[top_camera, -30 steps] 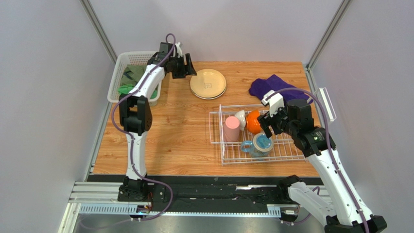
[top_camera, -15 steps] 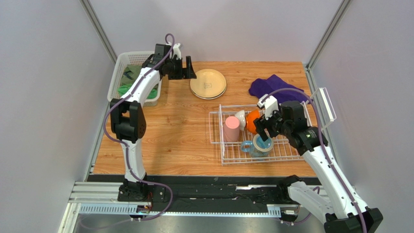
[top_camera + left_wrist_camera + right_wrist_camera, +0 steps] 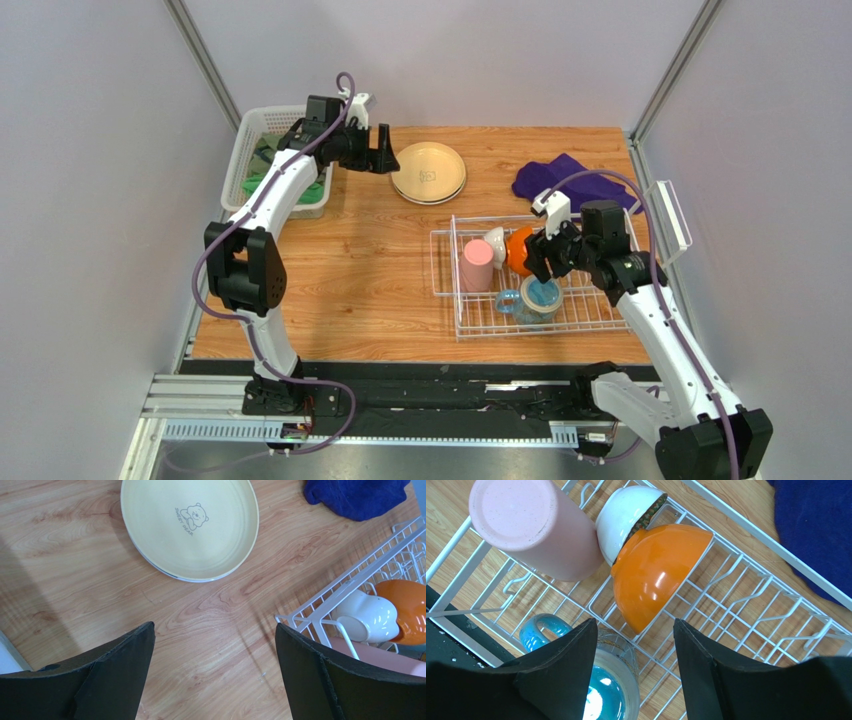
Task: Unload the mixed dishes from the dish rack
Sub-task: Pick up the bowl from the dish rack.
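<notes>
The white wire dish rack (image 3: pixel 575 310) holds a pink tumbler (image 3: pixel 477 266), a white bowl (image 3: pixel 495 243), an orange bowl (image 3: pixel 520 252) and a blue-handled mug (image 3: pixel 537 297). Cream plates (image 3: pixel 428 172) are stacked on the table behind it. My right gripper (image 3: pixel 546 262) is open and empty above the mug (image 3: pixel 613 690) and the orange bowl (image 3: pixel 657 572); the tumbler (image 3: pixel 533 527) and white bowl (image 3: pixel 626 512) lie further out. My left gripper (image 3: pixel 382 152) is open and empty, just left of the plates (image 3: pixel 190 525), above bare table.
A purple cloth (image 3: pixel 560 182) lies behind the rack, also in the right wrist view (image 3: pixel 816 530). A white mesh basket (image 3: pixel 250 160) with green items stands at the back left. A clear panel (image 3: pixel 670 215) stands at the table's right edge.
My left arm has risen a little, still just left of the plates. My right gripper has moved a little down over the rack, toward the orange bowl.
</notes>
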`<move>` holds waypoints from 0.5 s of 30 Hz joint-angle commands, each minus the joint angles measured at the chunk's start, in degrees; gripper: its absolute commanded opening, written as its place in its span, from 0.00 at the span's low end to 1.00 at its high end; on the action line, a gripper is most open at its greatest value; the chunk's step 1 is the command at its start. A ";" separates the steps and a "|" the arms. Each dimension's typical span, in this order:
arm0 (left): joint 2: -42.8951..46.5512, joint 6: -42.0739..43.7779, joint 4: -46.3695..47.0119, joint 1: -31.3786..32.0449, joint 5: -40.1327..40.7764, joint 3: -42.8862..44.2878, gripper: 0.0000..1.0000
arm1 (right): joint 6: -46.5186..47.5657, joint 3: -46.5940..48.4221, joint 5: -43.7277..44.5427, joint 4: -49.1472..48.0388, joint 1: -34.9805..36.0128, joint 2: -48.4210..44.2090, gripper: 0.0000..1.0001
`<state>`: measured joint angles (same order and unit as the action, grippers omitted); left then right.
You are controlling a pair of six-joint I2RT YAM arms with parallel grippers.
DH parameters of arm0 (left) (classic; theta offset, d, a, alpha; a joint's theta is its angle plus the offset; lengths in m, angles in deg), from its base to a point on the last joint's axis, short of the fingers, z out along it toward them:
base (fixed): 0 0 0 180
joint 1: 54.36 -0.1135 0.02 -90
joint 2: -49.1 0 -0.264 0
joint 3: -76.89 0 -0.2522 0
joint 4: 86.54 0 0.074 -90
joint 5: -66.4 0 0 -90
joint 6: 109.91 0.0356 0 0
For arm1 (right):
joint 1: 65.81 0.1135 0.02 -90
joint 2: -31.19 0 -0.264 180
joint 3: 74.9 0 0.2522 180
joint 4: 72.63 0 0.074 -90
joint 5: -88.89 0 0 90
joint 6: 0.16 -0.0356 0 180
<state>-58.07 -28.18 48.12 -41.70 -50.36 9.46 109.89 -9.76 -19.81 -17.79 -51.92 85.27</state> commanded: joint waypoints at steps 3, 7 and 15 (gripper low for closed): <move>4.25 3.00 1.87 0.17 -1.45 -1.77 0.98 | 1.83 1.88 -5.91 -2.67 -3.34 2.86 0.60; 4.43 3.26 2.13 0.17 -1.62 -2.30 0.98 | 2.62 2.32 -7.58 -2.85 -4.66 4.80 0.59; 3.99 3.53 2.66 0.17 -2.59 -2.56 0.98 | 5.17 3.03 -12.32 -2.85 -5.63 9.28 0.54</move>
<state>-56.85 -26.06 48.95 -41.68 -51.22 7.06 112.39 -9.30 -27.92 -18.20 -57.01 93.23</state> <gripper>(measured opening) 0.976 0.556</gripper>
